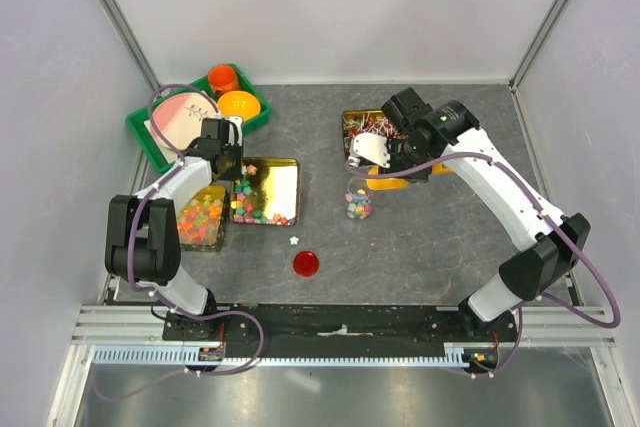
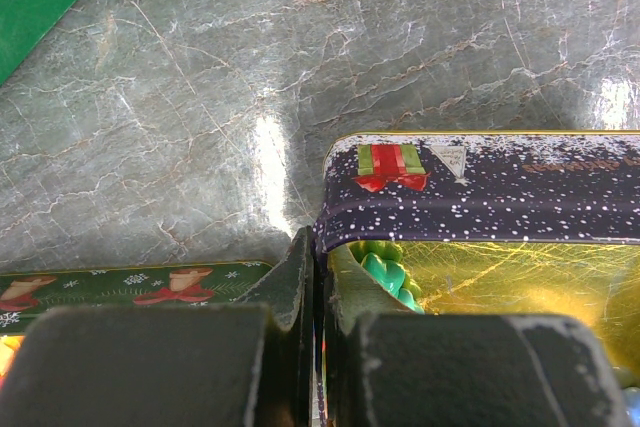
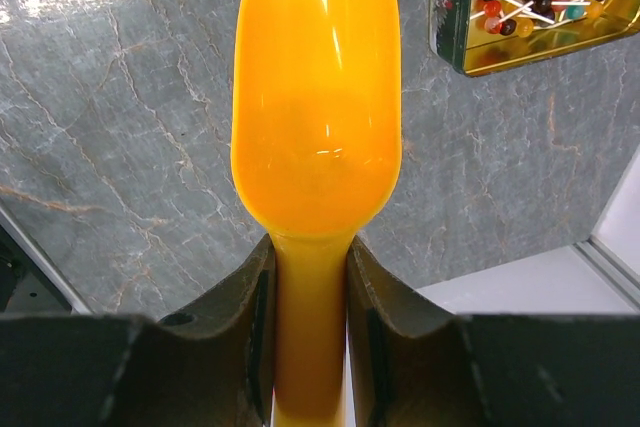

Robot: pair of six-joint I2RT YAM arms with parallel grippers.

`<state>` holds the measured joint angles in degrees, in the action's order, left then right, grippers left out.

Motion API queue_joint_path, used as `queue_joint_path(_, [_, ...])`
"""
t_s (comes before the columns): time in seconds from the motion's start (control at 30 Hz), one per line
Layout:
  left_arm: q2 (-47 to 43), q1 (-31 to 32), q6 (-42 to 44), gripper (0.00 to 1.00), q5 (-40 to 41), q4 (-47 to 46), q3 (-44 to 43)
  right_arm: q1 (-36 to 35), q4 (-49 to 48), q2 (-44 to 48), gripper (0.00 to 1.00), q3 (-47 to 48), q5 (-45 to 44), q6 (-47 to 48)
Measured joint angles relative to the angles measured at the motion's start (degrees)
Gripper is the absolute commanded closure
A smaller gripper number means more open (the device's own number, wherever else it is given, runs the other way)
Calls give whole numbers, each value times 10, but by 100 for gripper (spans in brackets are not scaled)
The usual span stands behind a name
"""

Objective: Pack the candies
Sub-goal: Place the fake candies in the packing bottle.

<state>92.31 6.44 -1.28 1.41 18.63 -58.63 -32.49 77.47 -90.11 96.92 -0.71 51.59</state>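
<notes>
Scooping is in hand: the left gripper (image 2: 313, 267) is clamped on the rim of the tray (image 1: 285, 172) just left of the table's middle, where some candies (image 1: 258, 207) lie. The right gripper (image 3: 310, 257) grips the scoop (image 3: 315, 97) by its handle near the mid-table jar (image 1: 358, 206). Only the right wrist view shows the scoop's bowl bare and only the top view shows the jar part-filled, so the scoop should next cross to the tray and dig in.

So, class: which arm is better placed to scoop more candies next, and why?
Right: the right gripper holds the yellow scoop; the left gripper is clamped on the rim of the tin of candies, probably steadying it.
</notes>
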Motion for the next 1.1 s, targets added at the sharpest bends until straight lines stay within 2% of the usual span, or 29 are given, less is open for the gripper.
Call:
queue_joint_path(0.37, [2, 0, 0, 98, 0, -1, 0, -23, 0, 0, 100, 0, -26, -5])
queue_joint_path(0.57, [16, 0, 0, 99, 0, 3, -9, -9, -17, 30, 100, -12, -23, -15])
queue_joint_path(0.77, [54, 0, 1, 98, 0, 26, -52, 61, -125, 135, 100, -106, -16, -38])
queue_joint_path(0.9, [91, 0, 2, 98, 4, 37, -98, 114, -219, 192, 100, -202, -6, -54])
queue_joint_path(1.1, [138, 0, 3, 99, 15, 48, -159, 189, -346, 224, 100, -337, 17, -89])
